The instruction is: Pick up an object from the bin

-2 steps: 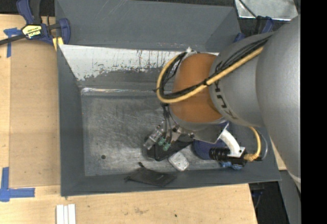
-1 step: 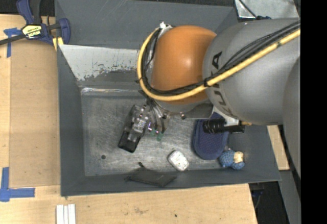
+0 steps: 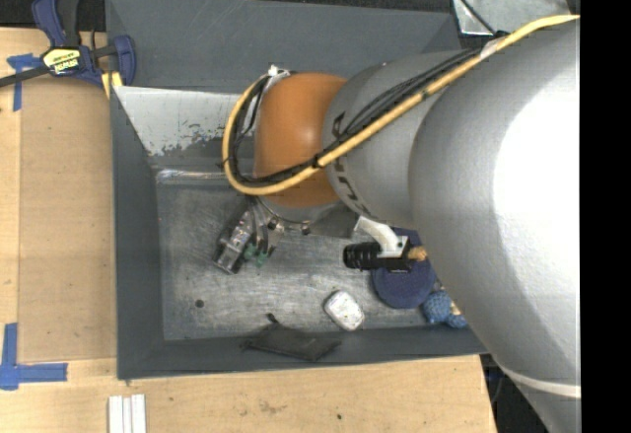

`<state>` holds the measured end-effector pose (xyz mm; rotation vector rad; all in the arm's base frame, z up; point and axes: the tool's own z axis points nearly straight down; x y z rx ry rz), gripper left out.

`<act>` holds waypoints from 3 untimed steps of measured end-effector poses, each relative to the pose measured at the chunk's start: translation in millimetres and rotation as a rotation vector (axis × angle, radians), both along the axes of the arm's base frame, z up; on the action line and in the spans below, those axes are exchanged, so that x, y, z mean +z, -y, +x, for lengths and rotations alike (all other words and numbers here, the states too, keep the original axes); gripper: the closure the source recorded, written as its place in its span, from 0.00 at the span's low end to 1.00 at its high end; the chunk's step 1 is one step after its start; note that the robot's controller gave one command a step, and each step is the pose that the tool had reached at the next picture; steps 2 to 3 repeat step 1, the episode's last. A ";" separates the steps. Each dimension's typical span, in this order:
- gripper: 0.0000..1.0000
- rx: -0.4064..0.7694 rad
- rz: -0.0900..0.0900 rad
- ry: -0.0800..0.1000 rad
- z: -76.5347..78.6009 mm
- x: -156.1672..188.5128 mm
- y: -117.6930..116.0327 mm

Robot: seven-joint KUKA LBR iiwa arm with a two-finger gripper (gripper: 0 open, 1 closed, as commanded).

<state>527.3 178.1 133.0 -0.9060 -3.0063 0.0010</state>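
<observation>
Though its state is unclear, the gripper [image 3: 240, 246] hangs near one white lump [image 3: 344, 310].

Right of gripper [image 3: 240, 246]: dark blue disc [image 3: 399, 290] and small blue thing [image 3: 445, 312] half hidden under arm [image 3: 483, 175].
</observation>
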 end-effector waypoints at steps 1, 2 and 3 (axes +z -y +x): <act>1.00 -0.002 0.001 0.002 -1.8 84.8 -10.7; 1.00 -0.002 0.001 0.002 -1.8 84.8 -10.7; 1.00 -0.002 0.001 0.002 -1.8 84.8 -10.7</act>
